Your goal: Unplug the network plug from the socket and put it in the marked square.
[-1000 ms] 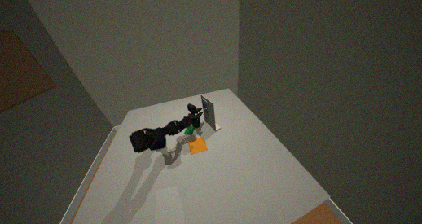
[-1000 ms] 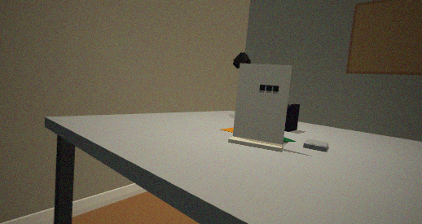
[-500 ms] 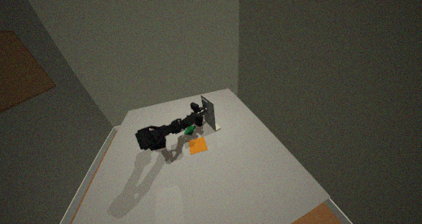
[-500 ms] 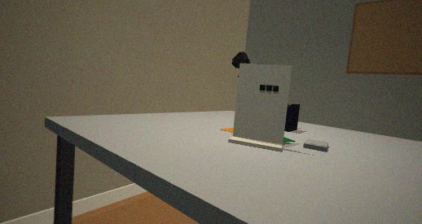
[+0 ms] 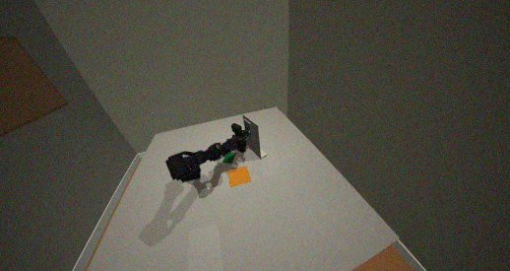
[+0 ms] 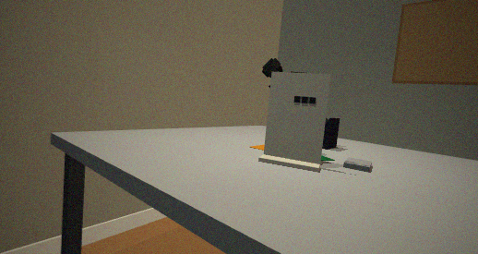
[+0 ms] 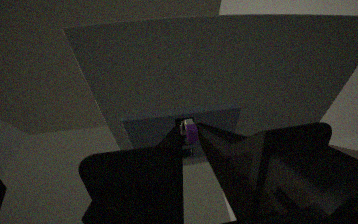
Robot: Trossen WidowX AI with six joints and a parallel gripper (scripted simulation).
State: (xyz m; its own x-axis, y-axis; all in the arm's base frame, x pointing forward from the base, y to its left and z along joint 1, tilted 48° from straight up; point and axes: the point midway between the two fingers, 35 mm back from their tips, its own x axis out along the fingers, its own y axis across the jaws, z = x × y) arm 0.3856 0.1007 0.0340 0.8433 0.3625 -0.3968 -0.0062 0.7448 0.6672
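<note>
The upright panel stands in front of my gripper. In the wrist view the purple plug sits at the dark socket, its light top part facing up. My fingertips are close on both sides of the plug, with no clear gap, and the gripper looks shut on it. Whether the tab is pressed down is too small to tell. An orange square lies on the table in front of the panel. A green patch lies beside it, partly under the arm.
The panel stands on a pale foot. Its back shows three dark openings in a row. A low grey block lies on the table beside the panel. The arm reaches over the green patch.
</note>
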